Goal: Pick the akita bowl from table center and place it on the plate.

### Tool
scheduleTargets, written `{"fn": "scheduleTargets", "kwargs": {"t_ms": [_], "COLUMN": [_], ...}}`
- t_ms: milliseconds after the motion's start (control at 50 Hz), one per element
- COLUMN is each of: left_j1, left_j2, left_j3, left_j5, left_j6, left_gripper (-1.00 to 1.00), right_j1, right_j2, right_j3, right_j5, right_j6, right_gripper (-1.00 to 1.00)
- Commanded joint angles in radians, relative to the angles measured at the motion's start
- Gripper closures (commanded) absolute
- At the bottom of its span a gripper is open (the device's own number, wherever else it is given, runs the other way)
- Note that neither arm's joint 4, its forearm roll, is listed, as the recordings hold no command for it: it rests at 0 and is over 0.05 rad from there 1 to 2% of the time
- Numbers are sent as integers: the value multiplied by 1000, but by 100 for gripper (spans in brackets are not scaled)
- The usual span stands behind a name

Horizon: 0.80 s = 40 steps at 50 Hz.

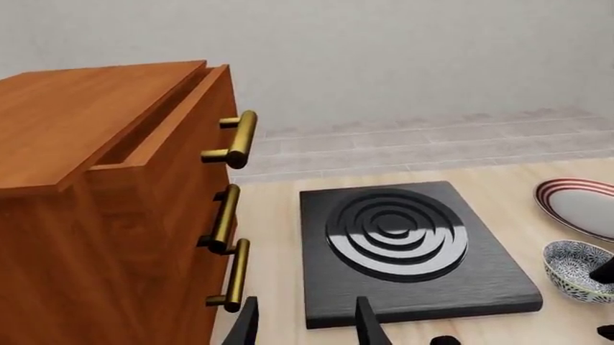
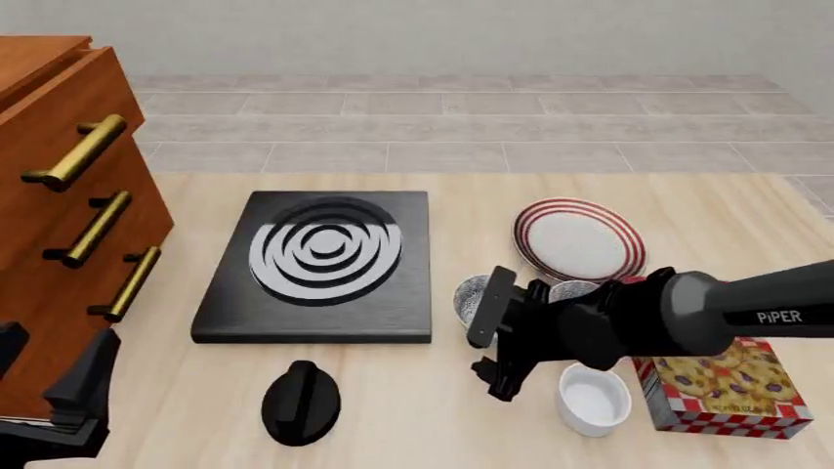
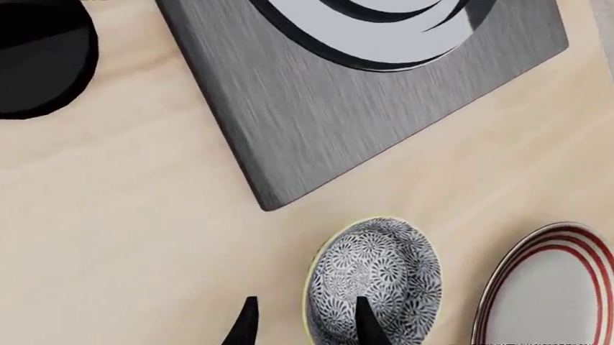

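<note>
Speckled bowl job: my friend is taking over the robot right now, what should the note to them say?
Right end effector: open, one finger over the akita bowl, nothing gripped.
Left end effector: open, idle beside the wooden drawers.
The bowl sits on the table between the stove slab and the plate.
Done: the approach only.
Left: grasp the rim, lift, set the bowl on the plate.

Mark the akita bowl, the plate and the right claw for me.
akita bowl (image 3: 376,277): right wrist view, speckled inside.
plate (image 2: 579,241): front view, white centre inside the red stripes.
right claw (image 3: 303,325): right wrist view, midway between the two dark fingertips.
</note>
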Motion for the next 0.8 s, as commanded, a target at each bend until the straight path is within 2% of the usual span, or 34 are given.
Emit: {"fn": "scheduleTargets", "kwargs": {"t_ms": [20, 140, 160, 400, 520, 800], "left_j1": [-1, -2, -2, -6, -10, -10], "left_j2": [6, 2, 3, -3, -2, 3], "left_j3": [0, 0, 0, 0, 0, 1], "left_j5": [-4, 1, 0, 6, 6, 1], "left_j6": [1, 2, 2, 1, 1, 2], "left_gripper": [-100, -100, -100, -100, -100, -100], "right_j1": [-12, -4, -4, 19, 42, 29], "right_j2": [30, 18, 12, -35, -78, -132], "right_j3": [1, 3, 3, -13, -29, -46], "right_j5": [-23, -26, -25, 8, 42, 63], "right_j6": [-5, -12, -15, -32, -8, -3], "right_gripper": [-100, -100, 100, 100, 100, 100]}}
